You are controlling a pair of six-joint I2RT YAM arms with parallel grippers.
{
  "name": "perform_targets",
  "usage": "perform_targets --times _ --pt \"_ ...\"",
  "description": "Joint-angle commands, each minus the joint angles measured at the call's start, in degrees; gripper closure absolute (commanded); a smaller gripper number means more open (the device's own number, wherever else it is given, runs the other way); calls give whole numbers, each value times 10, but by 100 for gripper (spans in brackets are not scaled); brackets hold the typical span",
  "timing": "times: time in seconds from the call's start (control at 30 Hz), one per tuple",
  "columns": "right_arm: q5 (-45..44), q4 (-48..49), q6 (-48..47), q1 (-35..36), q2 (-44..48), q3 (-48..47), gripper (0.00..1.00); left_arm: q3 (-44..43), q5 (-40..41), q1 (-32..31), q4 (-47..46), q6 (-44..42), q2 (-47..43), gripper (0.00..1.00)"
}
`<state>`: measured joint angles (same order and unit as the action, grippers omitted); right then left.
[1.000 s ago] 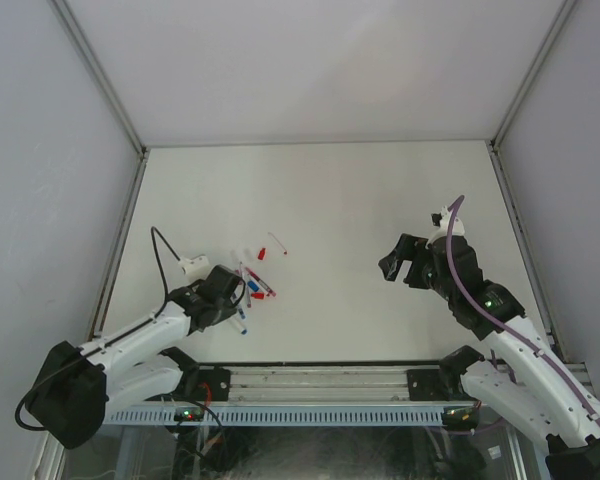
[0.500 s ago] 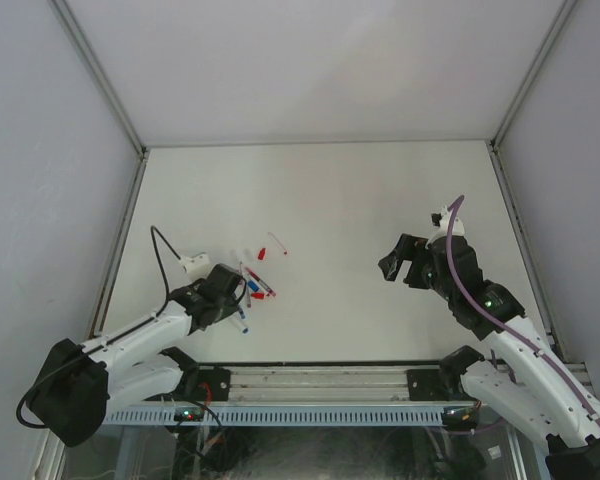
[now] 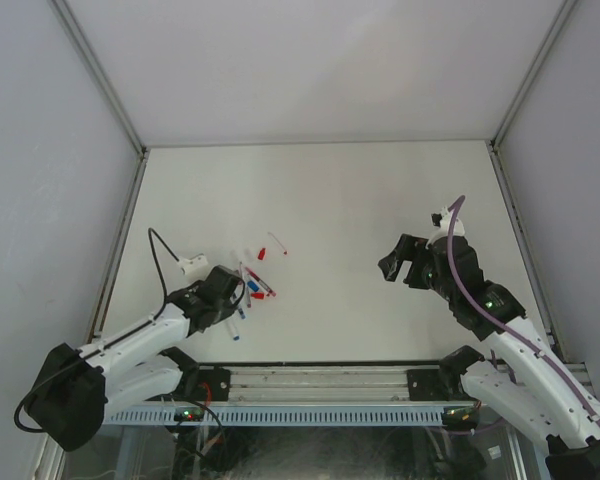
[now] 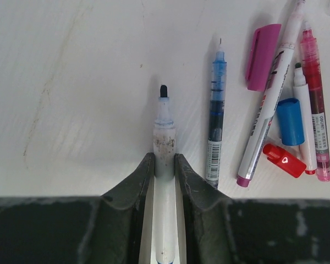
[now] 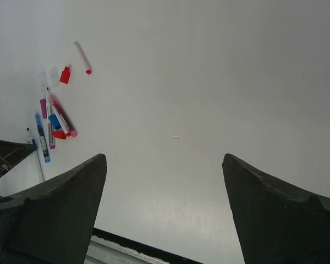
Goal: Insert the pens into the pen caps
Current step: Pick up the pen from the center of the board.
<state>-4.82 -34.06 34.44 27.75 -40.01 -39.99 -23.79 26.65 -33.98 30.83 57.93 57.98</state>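
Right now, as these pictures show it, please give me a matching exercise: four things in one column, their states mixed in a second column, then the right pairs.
Column 1
1 dark-tipped pen
2 blue pen
3 magenta cap
4 right gripper

Column 2
A open, holding nothing
B lies on the table, on no pen
C clamped in the left gripper
D lies uncapped on the table, beside the clamped pen

Pairs: 1-C; 2-D; 3-B; 4-A

Lab rig — white enclosure walls (image 3: 320, 70), aluminium frame (image 3: 320, 382).
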Motion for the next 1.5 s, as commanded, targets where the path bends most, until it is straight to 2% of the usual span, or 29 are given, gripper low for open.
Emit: perform_targets --times 0.0,0.13,0.33,0.53,0.63,0.77,0.9,1.0,1.17,1.3,1.47 --pt "-1 25 4 0 11 -1 14 16 7 -2 8 8 -25 80" --pt "-7 24 5 0 19 -1 14 14 9 -1 11 3 -34 85" --pt "-1 30 -8 0 30 -1 14 5 21 0 29 -6 -68 99" --pt "2 31 -12 -10 41 -3 13 -8 27 8 37 -35 -116 100" --pt "32 32 -8 -28 41 -3 14 -26 39 8 52 -52 -135 100" --pt "132 43 -47 -62 33 -3 12 -46 33 8 50 -82 -165 100" --pt "188 59 -55 -59 23 3 14 -71 22 8 53 -121 -187 100" --pt "195 96 -38 -34 20 15 16 -89 2 5 50 -141 -195 100" --pt "115 163 2 89 -22 18 17 -101 -45 -11 5 -163 -208 100" --pt "61 251 32 174 -57 30 17 -120 -74 -31 -27 -163 -195 100" --pt "64 407 78 248 -108 59 18 -142 -87 -86 -69 -153 -187 100"
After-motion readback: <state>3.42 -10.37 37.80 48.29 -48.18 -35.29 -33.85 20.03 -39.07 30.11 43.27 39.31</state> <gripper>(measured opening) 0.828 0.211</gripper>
